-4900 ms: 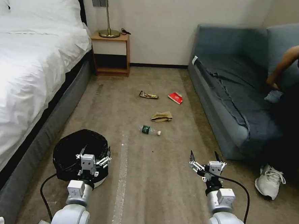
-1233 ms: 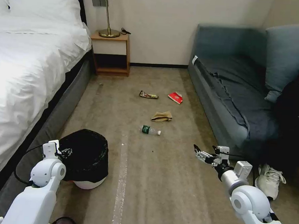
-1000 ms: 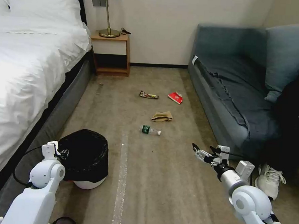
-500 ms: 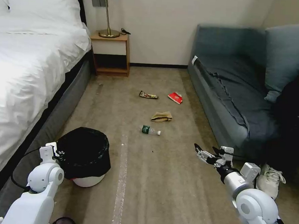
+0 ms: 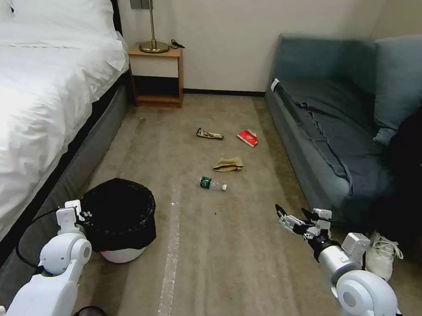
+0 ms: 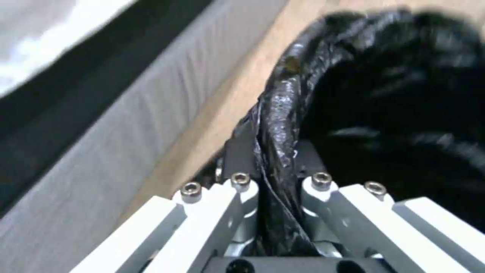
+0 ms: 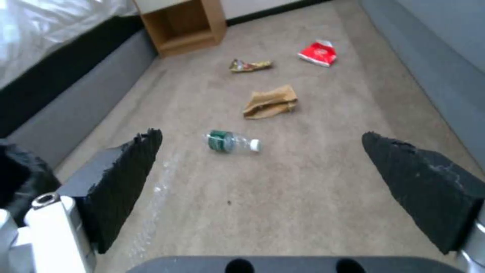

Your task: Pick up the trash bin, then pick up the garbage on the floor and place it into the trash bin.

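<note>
- The floor [image 5: 224, 254] before me is beige-brown short-pile carpet, with a pale streak running toward me.
- A clear plastic bottle [image 5: 213, 183] with a green label lies on its side.
- Just beyond it lies crumpled brown paper [image 5: 228, 164].
- Farther off lie a gold-brown snack wrapper [image 5: 209, 134] and a red-and-white packet [image 5: 248, 138], a little apart.
- A white sneaker [image 5: 381, 255] rests by the sofa [image 5: 326, 136].
- The nightstand [image 5: 156, 76] stands by the far wall.
</note>
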